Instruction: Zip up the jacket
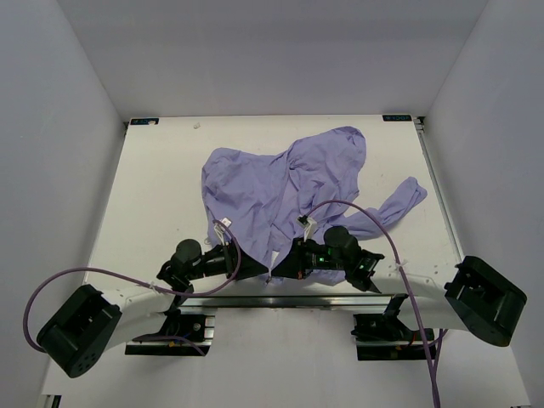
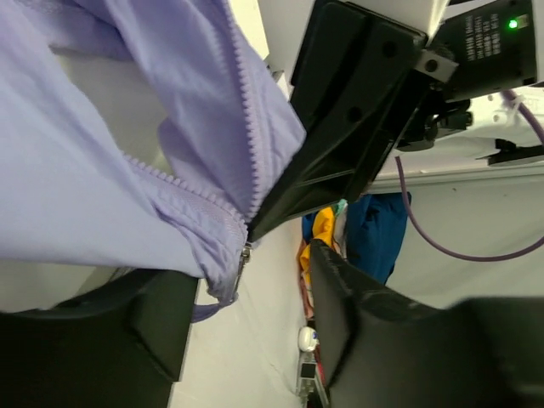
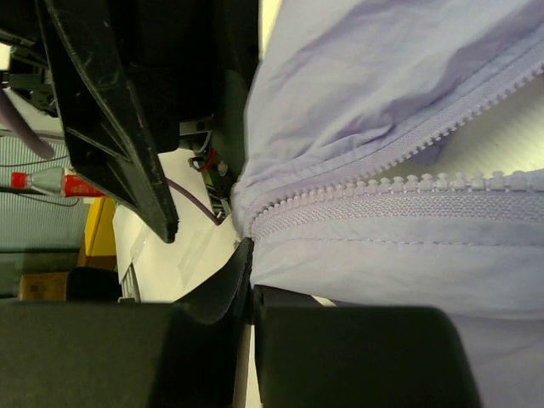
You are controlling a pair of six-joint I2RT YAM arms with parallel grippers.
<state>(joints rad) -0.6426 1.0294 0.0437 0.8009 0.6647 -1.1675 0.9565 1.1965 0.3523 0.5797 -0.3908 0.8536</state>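
The lavender jacket (image 1: 280, 183) lies crumpled on the white table (image 1: 153, 195), its open front running down to the near edge. My right gripper (image 1: 278, 268) is shut on the jacket's bottom hem beside the zipper teeth (image 3: 357, 200); in the right wrist view (image 3: 252, 285) its fingers meet on the fabric. My left gripper (image 1: 255, 270) faces it, open. In the left wrist view (image 2: 251, 280) the metal zipper slider (image 2: 242, 257) hangs at the hem between its spread fingers (image 2: 365, 323), close to the left one and not gripped.
Purple cables (image 1: 374, 225) loop over the jacket's right sleeve (image 1: 399, 204) and off the left side. The metal rail (image 1: 280, 300) with the arm bases runs along the near table edge. Blue and yellow things (image 2: 374, 229) show beyond the table edge.
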